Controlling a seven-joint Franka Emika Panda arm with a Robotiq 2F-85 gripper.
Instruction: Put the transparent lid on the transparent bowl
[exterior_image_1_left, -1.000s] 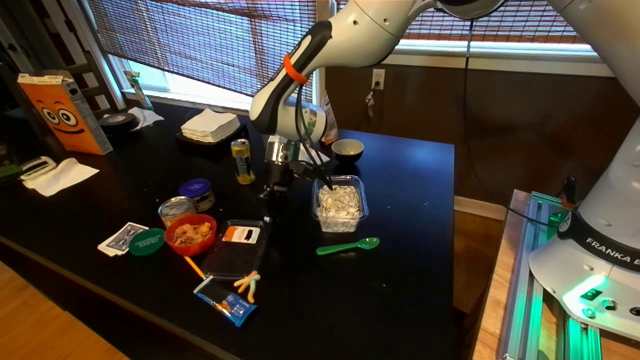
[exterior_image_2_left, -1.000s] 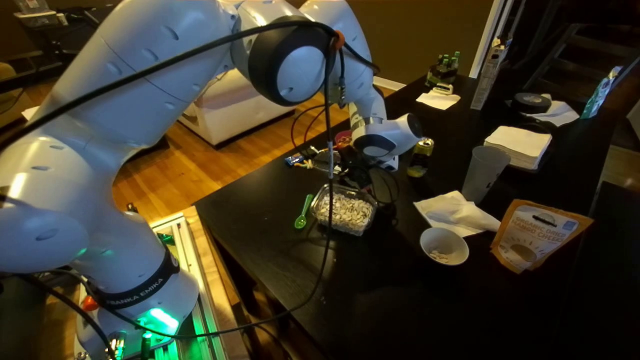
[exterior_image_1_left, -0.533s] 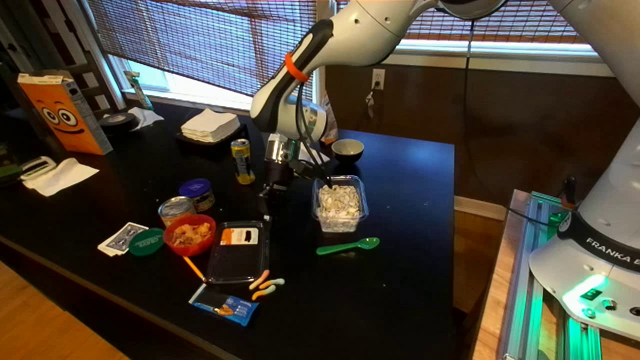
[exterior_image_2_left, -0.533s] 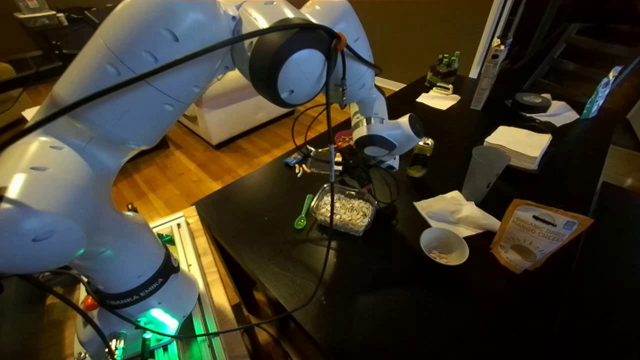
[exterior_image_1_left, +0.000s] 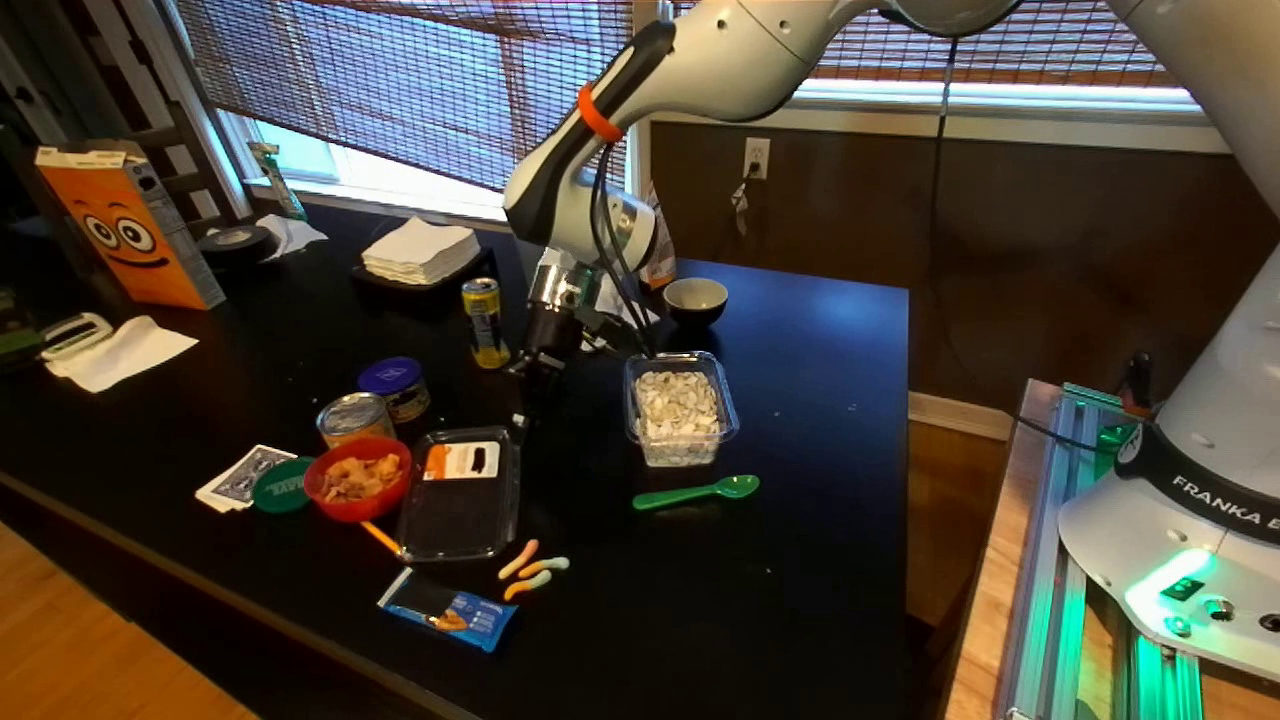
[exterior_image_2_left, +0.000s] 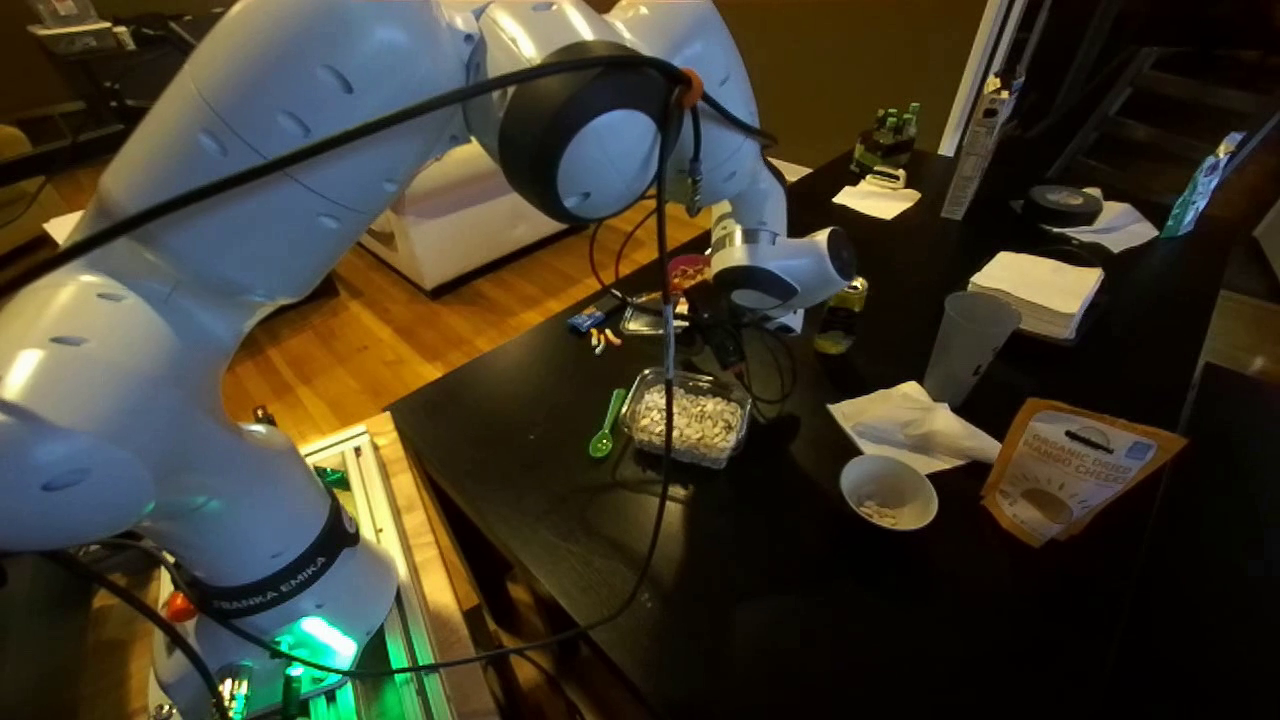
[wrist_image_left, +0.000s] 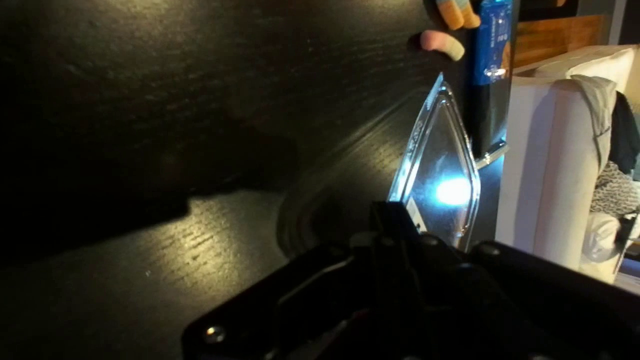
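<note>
The transparent lid (exterior_image_1_left: 460, 515) is a rectangular clear plastic sheet with a raised rim and an orange-white label, dark against the black table. My gripper (exterior_image_1_left: 521, 418) is shut on its edge. In the wrist view, the lid (wrist_image_left: 442, 145) stretches beyond the closed fingertips of the gripper (wrist_image_left: 395, 206) and looks tilted. The transparent bowl (exterior_image_1_left: 680, 456), full of pale pieces, stands upright and uncovered to the right of the gripper. In an exterior view the bowl (exterior_image_2_left: 690, 458) is partly crossed by a hanging cable, and my wrist hides the fingers there.
Against the lid's left side sits a red bowl (exterior_image_1_left: 325, 500). Two cans, the nearer one (exterior_image_1_left: 352, 415), stand behind it. Gummy worms (exterior_image_1_left: 530, 570) and a blue snack bar (exterior_image_1_left: 450, 612) lie in front. A green spoon (exterior_image_1_left: 697, 494) lies before the transparent bowl; a yellow can (exterior_image_1_left: 485, 325) stands behind.
My gripper has closed and moved slightly up and left, carrying the lid along. The red bowl has slid left. The gummy worms have shifted right and spread apart.
</note>
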